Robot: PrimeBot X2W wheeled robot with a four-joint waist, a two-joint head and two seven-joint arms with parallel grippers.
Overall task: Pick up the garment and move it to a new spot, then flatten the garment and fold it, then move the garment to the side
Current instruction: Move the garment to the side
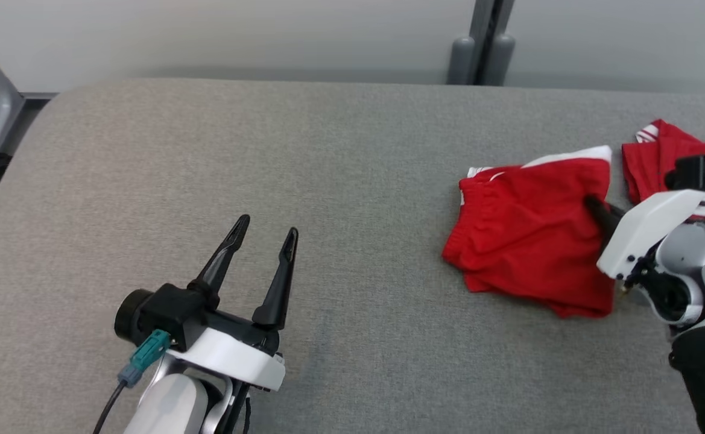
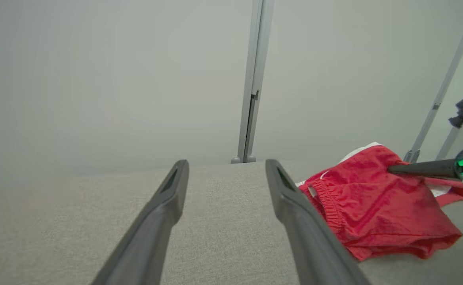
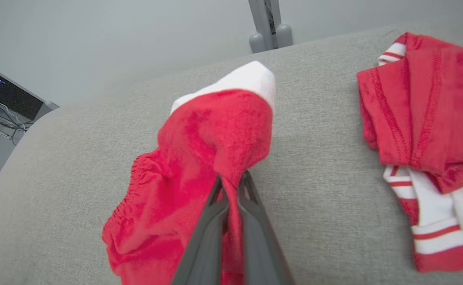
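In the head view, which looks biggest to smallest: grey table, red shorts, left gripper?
Grey table
Red shorts
Left gripper: looks close to the shorts, and it's nearer the camera, so unsure.

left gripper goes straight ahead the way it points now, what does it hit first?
Likely nothing on the table: the left gripper points clear of the red shorts, toward the grey post; depth unclear.

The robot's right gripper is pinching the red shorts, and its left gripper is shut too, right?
Not quite. The left gripper is open, not shut: the head view shows its two fingers spread apart over the grey table with nothing between them. The rest is right: the right gripper is pinching the red shorts.
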